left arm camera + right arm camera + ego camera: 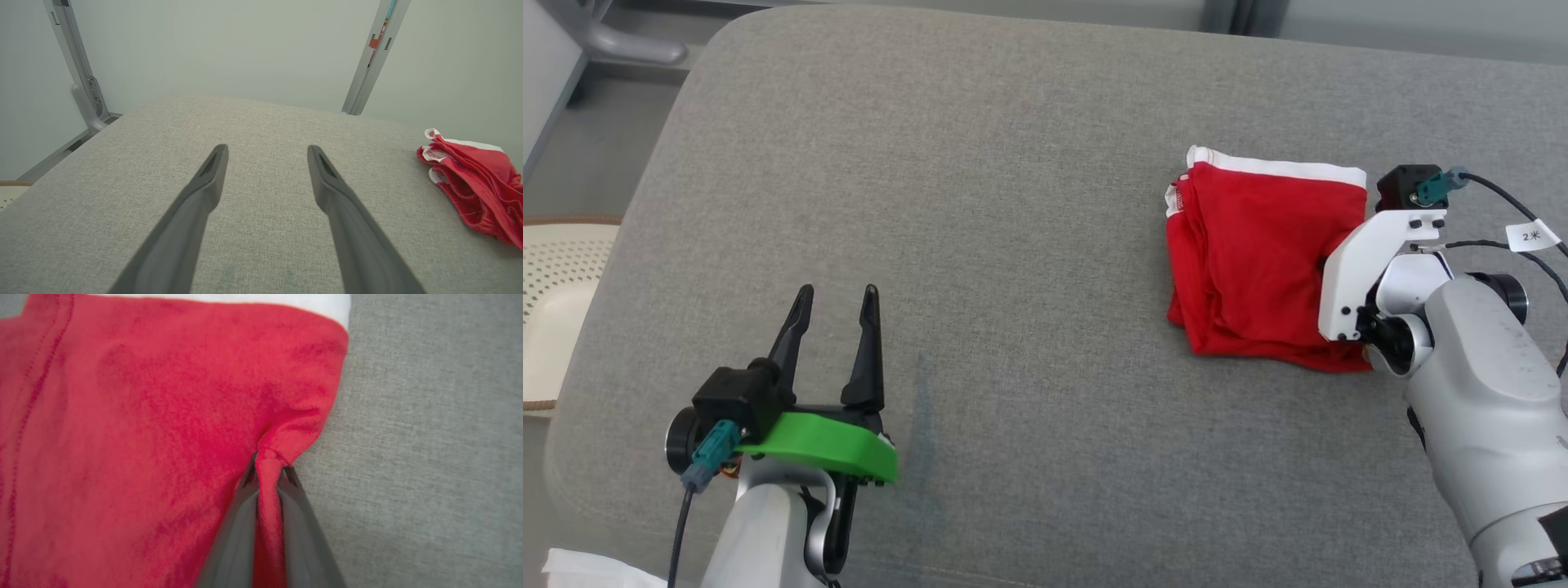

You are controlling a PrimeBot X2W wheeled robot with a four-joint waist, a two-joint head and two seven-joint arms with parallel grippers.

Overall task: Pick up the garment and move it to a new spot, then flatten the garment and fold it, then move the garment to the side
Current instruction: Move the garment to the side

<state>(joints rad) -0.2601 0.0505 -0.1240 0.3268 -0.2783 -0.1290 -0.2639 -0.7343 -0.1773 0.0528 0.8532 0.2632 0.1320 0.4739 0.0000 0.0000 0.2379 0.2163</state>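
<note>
A broad grey fabric cushion (1029,245) with rounded corners takes up most of the head view. On its right part lies the red garment (1258,261), folded into a rough, thick rectangle of several layers. A white band (1282,169) runs along the garment's far edge, and white trim shows at the far left corner. The pale right forearm (1486,392) reaches in from the lower right, and its white wrist bracket (1372,261) sits over the garment's right edge and hides the fingers in that view. In the right wrist view the right gripper (267,469) is clamped on the garment (143,437): a narrow pleat of the red cloth near its right edge is pinched between the two dark fingers, and grey cushion lies just beside it. The left gripper (838,294) is at the lower left, well apart from the garment, over bare cushion, and a green bracket (829,445) sits behind its fingers. Its two long fingers stand apart and hold nothing, as the left wrist view (267,150) also shows, with the garment (478,179) bunched at that view's right edge. Beyond the cushion's far edge, two grey metal posts (83,81) (374,57) rise against a pale wall. A cream perforated object with a brown rim (556,302) sits off the cushion at the left edge. A small white label (1532,236) hangs on a black cable near the right wrist.
</note>
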